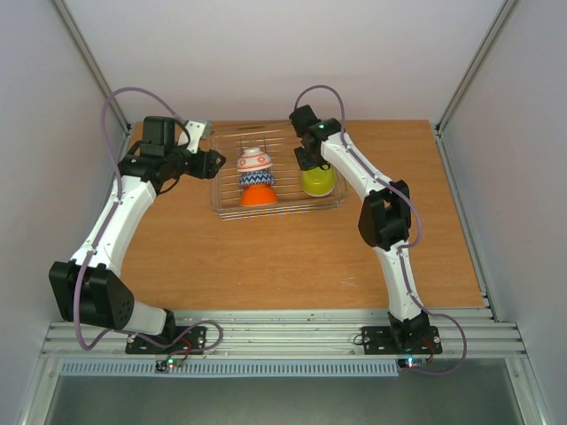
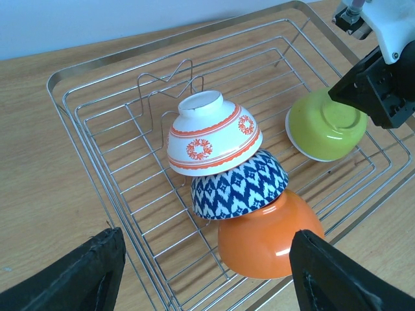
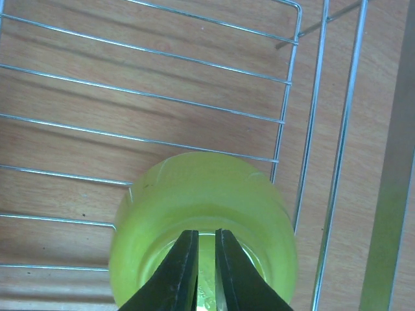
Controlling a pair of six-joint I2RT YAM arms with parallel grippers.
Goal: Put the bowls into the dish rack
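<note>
Black fingers point(image 2: 78, 278) of the left gripper point(image 2: 206, 234) are standing wide apart with nothing between them. In the top view this gripper is hovering just outside the rack point(image 2: 97, 116) at its 9 o'clock side.

Inside the rack, three bowls are lying mouth-down and tilted, overlapping in a row. The red-patterned bowl point(image 2: 214, 133) is sitting at the 12 o'clock end and is pressing against the zigzag bowl point(image 2: 241, 184). That bowl is pressing in turn against the orange bowl point(image 2: 269, 236) at the 6 o'clock end.

The green bowl point(image 2: 324, 126) is sitting at 3 o'clock of this row, apart from it, low in the rack and tipped so its foot is facing up toward the right gripper. Whether it is touching the wires cannot be told.

The right gripper point(image 3: 206, 232) is hovering over this bowl's foot, its jaws nearly together with nothing between them.

The rack itself is lying on the bench point(image 1: 292, 257), toward the 12 o'clock edge.
</note>
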